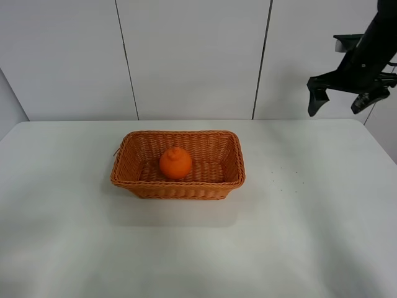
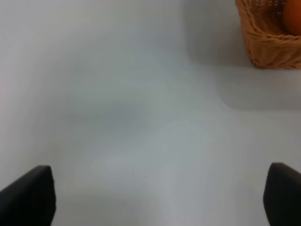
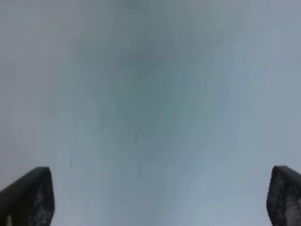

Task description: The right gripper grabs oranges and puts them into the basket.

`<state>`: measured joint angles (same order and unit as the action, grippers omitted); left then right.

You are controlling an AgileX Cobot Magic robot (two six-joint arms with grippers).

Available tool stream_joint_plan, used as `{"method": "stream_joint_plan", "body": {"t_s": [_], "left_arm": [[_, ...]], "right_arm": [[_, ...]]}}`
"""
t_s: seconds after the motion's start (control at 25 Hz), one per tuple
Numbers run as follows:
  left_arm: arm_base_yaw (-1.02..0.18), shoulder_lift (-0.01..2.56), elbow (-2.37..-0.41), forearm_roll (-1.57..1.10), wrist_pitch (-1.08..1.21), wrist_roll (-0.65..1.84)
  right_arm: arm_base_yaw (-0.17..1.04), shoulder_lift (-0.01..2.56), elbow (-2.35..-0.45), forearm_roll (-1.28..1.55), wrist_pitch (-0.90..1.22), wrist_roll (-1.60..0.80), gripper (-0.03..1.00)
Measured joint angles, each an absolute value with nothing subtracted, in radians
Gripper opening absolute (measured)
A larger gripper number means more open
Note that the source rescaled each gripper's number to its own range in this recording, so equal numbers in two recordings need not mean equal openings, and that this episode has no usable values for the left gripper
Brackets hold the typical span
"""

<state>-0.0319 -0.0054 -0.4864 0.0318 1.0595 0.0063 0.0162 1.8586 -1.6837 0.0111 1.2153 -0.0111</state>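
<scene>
The orange (image 1: 175, 163), with its knob top up, rests inside the woven wicker basket (image 1: 133, 180) in the middle of the white table. My right gripper (image 1: 339, 105) hangs open and empty high at the back right, well apart from the basket. In the right wrist view its two black fingertips (image 3: 28, 197) stand wide apart over blurred white surface. My left gripper (image 2: 155, 197) is open and empty over bare table; a corner of the basket (image 2: 268, 42) and a sliver of the orange (image 2: 294, 16) show at the edge of its view. The left arm is out of the high view.
The white table (image 1: 310, 236) spreads around the basket, with a few small dark specks (image 1: 282, 177) to the basket's right. A white panelled wall (image 1: 192, 56) stands behind the table's back edge.
</scene>
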Motion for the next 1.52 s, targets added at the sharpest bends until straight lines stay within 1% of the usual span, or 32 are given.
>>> {"method": "stream_joint_plan", "body": {"t_s": [0.16, 0.44, 0.6, 0.68, 0.88, 1.08, 1.2, 1.52], "left_arm": [[-0.032, -0.005, -0.486, 0.032, 1.06, 0.006], [-0.032, -0.005, -0.486, 0.032, 1.06, 0.006], [-0.032, -0.005, -0.486, 0.032, 1.06, 0.006], [-0.032, -0.005, -0.486, 0.032, 1.06, 0.006], [-0.032, -0.005, -0.486, 0.032, 1.06, 0.006], [-0.032, -0.005, -0.486, 0.032, 1.06, 0.006], [-0.032, -0.005, -0.486, 0.032, 1.06, 0.006], [-0.032, -0.005, -0.486, 0.032, 1.06, 0.006]], "right_arm": [[0.016, 1.596, -1.366, 0.017, 1.215, -0.012, 1.0], [0.016, 1.099, -0.886, 0.019, 1.203, -0.012, 1.0], [0.016, 0.794, -0.671, 0.019, 1.132, -0.012, 1.0], [0.016, 0.639, -0.598, 0.017, 1.082, -0.012, 1.0], [0.016, 0.276, -0.503, 0.012, 1.027, -0.012, 1.0], [0.016, 0.053, -0.497, 0.009, 1.027, -0.01, 1.0], [0.016, -0.002, -0.497, 0.007, 1.027, 0.0, 1.0], [0.016, -0.003, -0.497, 0.007, 1.027, 0.0, 1.0]]}}
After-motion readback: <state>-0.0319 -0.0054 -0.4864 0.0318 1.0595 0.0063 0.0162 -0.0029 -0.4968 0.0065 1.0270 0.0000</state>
